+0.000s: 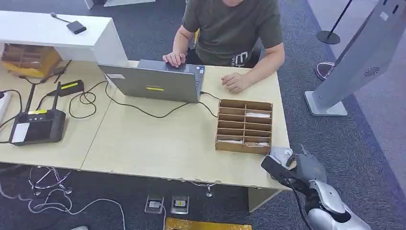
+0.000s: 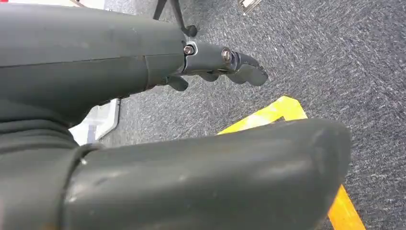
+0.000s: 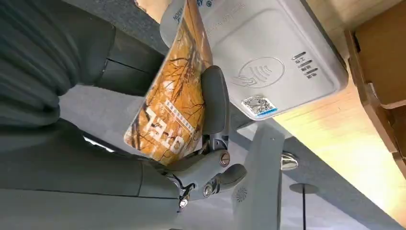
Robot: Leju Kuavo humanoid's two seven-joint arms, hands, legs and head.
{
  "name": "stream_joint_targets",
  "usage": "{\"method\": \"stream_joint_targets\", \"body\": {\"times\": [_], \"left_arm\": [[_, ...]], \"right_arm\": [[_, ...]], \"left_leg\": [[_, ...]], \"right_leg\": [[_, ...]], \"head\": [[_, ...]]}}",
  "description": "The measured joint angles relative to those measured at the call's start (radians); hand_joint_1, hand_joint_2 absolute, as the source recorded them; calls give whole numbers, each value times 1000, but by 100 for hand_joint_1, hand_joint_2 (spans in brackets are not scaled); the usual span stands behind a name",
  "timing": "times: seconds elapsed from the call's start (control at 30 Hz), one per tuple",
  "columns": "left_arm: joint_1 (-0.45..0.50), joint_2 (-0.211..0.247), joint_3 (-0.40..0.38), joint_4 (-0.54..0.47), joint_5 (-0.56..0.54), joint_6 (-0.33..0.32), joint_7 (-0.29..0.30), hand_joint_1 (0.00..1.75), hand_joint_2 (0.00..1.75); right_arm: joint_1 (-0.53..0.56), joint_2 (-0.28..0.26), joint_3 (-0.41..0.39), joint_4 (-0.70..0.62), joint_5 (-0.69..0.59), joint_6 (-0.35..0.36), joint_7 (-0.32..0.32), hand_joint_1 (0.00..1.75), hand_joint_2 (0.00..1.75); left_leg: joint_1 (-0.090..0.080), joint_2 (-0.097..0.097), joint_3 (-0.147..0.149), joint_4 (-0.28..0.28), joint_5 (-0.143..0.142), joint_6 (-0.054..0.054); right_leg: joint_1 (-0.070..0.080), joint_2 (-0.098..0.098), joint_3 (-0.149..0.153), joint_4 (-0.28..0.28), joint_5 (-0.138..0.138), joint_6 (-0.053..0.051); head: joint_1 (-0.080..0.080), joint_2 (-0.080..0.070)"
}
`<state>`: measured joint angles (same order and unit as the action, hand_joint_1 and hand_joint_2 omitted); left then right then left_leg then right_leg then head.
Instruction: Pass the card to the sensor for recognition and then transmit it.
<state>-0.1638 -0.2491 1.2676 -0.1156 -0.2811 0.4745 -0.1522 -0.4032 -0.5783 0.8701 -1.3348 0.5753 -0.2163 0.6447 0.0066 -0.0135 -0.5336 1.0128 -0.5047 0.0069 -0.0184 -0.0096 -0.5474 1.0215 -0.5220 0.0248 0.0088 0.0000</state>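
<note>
I take this for an office reception or front-desk area. A long pale wooden desk [image 1: 158,143] stands on dark grey carpet [image 1: 368,139], and a person [image 1: 233,33] sits at its far side working on a grey laptop [image 1: 155,82]. On the desk's left I see a black terminal with antennas [image 1: 37,125] and trailing black cables [image 1: 139,109], and to the right a wooden tray divided into slots [image 1: 244,126], some holding cards. A white counter [image 1: 57,31] sits at the far left. At the right stands a grey kiosk [image 1: 356,60] on a base, with a barrier post [image 1: 330,34] beyond it. Floor power sockets [image 1: 166,204] lie near the desk's front edge.
</note>
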Motion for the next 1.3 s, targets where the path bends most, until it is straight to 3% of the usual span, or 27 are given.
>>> {"method": "stream_joint_targets", "body": {"times": [0.3, 0.53, 0.97, 1.3], "left_arm": [[0, 5, 0, 0, -2, -34, -2, 0, 0], [2, 11, 0, 0, -15, -37, -6, 0, 0], [3, 20, 0, 0, -43, -36, -21, 0, 0], [3, 26, 1, 0, -59, -80, -21, 0, 0]], "right_arm": [[17, 2, -13, -1, 42, -18, 3, 175, 175], [12, -16, -68, -106, 133, -16, 22, 175, 175], [-90, -93, -133, -312, 192, 22, 37, 175, 175], [-142, -106, -175, -391, 354, 93, 37, 175, 175]], "left_leg": [[0, 0, 0, 0, 0, 0], [0, 0, 0, 0, 0, 0], [0, 0, 0, 0, 0, 0], [0, 0, -1, 0, 0, 0]], "right_leg": [[0, 0, 1, 0, 0, 0], [0, 0, 0, 0, 0, 0], [0, 0, 0, 0, 0, 0], [0, 0, 0, 0, 0, 0]], "head": [[0, 0], [0, 0], [0, 0], [0, 0]]}}
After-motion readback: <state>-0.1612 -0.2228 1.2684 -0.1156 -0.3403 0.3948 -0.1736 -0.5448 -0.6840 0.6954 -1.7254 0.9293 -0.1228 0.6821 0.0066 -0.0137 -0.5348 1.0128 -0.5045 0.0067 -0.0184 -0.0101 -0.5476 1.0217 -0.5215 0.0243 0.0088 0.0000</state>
